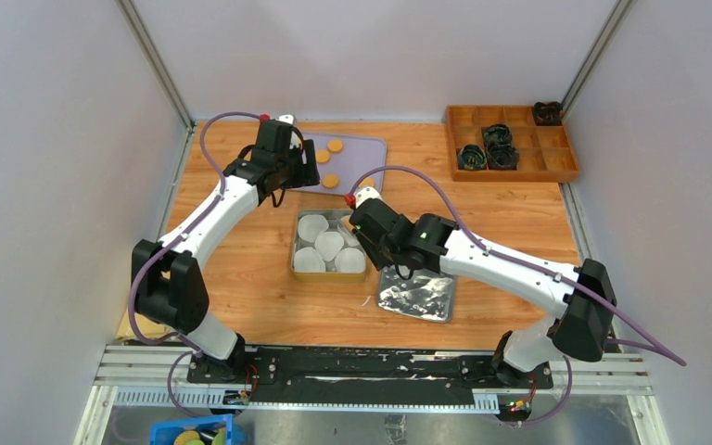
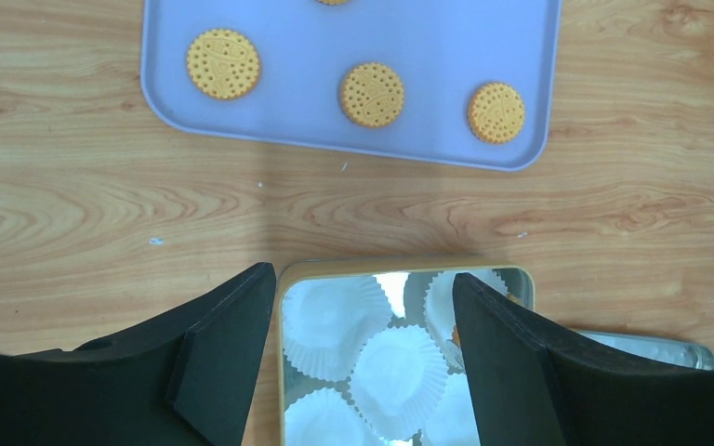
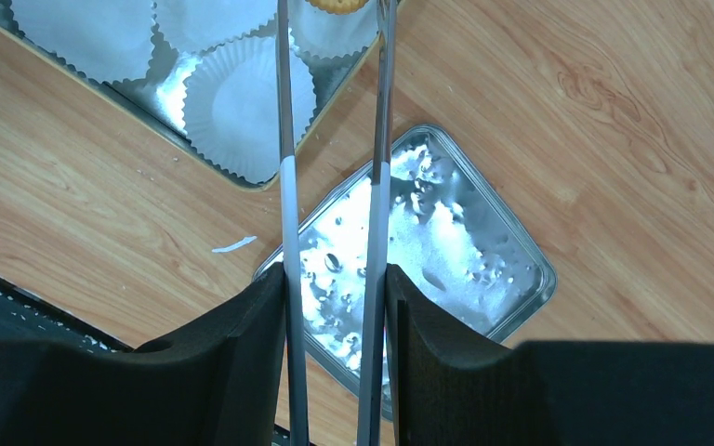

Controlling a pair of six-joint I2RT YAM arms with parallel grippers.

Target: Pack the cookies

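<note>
Pale walls [image 1: 46, 139], wooden tabletop [image 1: 269, 301]

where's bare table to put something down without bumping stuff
Bare wood between the purple tray and the wooden organizer, and again between that organizer and the right arm. Another strip left of the tin, beside the left arm. Crowded: the middle, with tin, lid and both arms.
</note>
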